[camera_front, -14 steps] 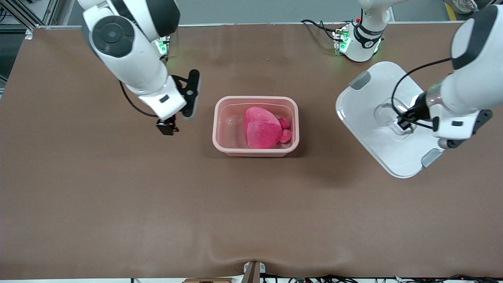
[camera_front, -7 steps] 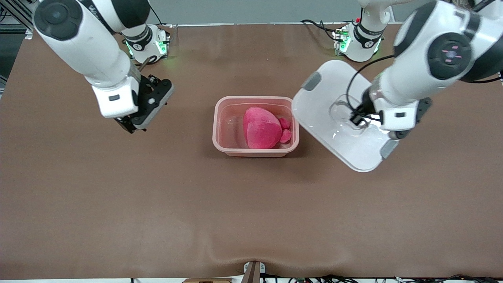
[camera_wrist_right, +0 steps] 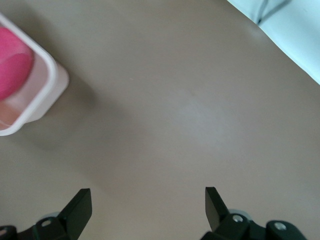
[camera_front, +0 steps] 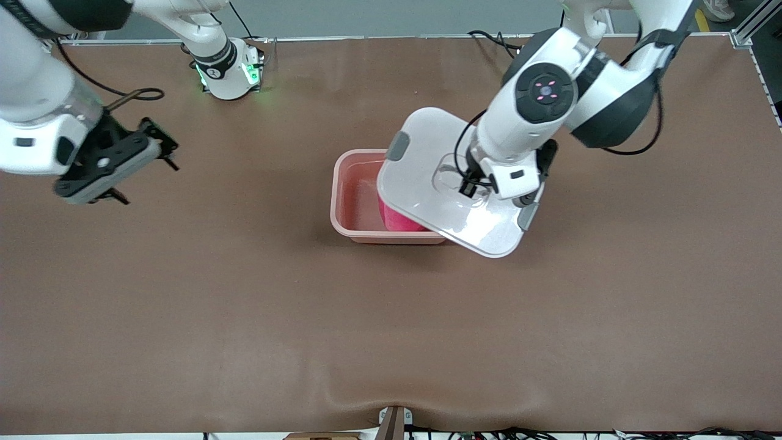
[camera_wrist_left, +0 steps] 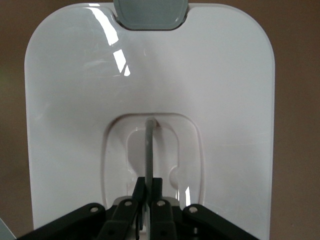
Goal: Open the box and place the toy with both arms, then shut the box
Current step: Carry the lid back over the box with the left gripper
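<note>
Brown table (camera_front: 244, 293) throughout. Left gripper (camera_wrist_left: 147, 192) is pinched on the lid's (camera_front: 427, 183) handle, lid skewed over the box (camera_front: 354, 201), toy (camera_front: 397, 221) inside. Corners should be squared before lowering. Right gripper (camera_wrist_right: 145, 205) is held wide apart, empty, waiting.

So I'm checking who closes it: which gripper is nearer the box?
Left. The left gripper holds the lid by its handle, partly over the box. The right gripper waits open toward the right arm's end of the table.
</note>
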Robot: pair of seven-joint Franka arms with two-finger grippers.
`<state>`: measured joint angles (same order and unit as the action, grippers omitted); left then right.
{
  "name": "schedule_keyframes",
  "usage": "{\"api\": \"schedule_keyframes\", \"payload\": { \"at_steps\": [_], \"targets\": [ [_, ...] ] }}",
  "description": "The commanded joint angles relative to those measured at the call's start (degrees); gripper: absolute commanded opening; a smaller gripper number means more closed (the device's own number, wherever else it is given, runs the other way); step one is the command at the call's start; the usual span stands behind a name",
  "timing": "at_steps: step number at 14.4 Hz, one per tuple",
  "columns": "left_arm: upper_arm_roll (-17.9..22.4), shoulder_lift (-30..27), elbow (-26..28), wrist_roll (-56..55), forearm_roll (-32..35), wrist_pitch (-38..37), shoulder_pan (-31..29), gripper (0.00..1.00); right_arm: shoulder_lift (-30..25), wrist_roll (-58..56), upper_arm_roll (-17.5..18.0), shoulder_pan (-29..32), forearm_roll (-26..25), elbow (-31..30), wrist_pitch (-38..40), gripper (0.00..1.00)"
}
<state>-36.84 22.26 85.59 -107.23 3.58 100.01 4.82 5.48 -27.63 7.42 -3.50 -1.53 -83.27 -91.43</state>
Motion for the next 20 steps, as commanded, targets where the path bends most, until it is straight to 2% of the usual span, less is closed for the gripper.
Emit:
{"api": "schedule_keyframes", "payload": {
  "at_steps": [1, 4, 7, 9, 11, 14, 18, 20],
  "targets": [
    [0.10, 2.95, -0.69, -11.38, 4.22, 3.51, 4.48, 0.00, -1.09, 3.88, -3.80, 0.51, 0.65, -1.90, 0.03, 1.00],
    [0.10, 6.12, -0.78, -21.51, 8.71, 5.89, 8.97, 0.00, -1.17, 12.49, -4.61, 3.31, 0.74, -2.16, 0.82, 1.00],
    [0.19, 7.62, -0.78, -29.59, 12.32, 8.61, 11.43, 0.00, -2.66, 14.27, -5.04, 6.30, 0.74, -5.22, 0.82, 1.00],
    [0.28, 8.67, -0.78, -35.75, 15.74, 9.06, 12.75, 0.00, -3.19, 15.67, -8.11, 6.31, 1.35, -6.73, 0.82, 1.00],
    [0.28, 9.46, -0.78, -40.76, 18.64, 9.06, 14.16, 0.00, -3.37, 20.05, -9.61, 6.49, 2.32, -6.73, 1.69, 1.00],
    [0.28, 9.99, -0.78, -44.29, 19.53, 9.06, 15.30, 0.00, -5.30, 21.21, -11.29, 6.31, 2.32, -6.38, 5.47, 1.00],
    [0.28, 11.13, -0.86, -46.67, 20.33, 9.15, 16.80, 0.00, -7.59, 24.11, -11.64, 6.05, 2.41, -5.68, 7.41, 1.00],
    [0.54, 11.57, -0.95, -47.46, 21.11, 9.67, 18.29, 0.00, -7.68, 24.64, -14.43, 3.26, 3.37, -5.33, 7.50, 1.00]
  ]
}}
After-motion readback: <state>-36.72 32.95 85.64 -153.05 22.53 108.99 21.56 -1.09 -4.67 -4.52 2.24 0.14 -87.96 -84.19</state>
